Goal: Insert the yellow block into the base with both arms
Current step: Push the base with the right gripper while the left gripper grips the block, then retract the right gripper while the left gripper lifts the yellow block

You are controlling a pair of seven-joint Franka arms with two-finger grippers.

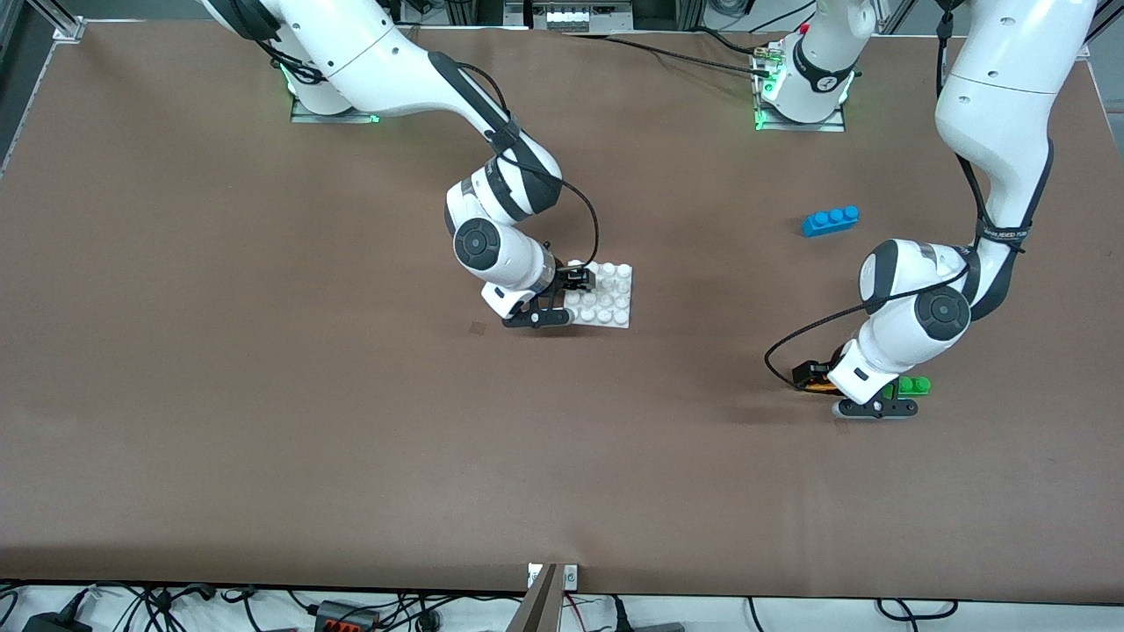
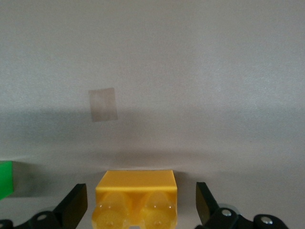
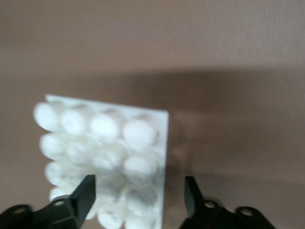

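Green brick [image 1: 913, 385] just beside yellow block [image 2: 136, 198]; bare table [image 1: 263, 395] around base [image 1: 610, 298].

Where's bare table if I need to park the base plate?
Bare table lies between the square white studded base plate and the small yellow block. It is crowded where the left gripper straddles the yellow block, beside the green brick.

I note the table [image 1: 263, 395] is covered in a matt brown sheet, smooth and paper-like. The yellow block [image 2: 137, 200] looks like glossy moulded plastic, its studs catching highlights. The base [image 1: 615, 298] is white plastic with a soft sheen on its rounded studs. The blue brick [image 1: 830, 219] and green brick [image 1: 913, 385] appear to be the same smooth plastic. I record matt black fingers [image 2: 74, 205] on the left gripper [image 2: 140, 207].
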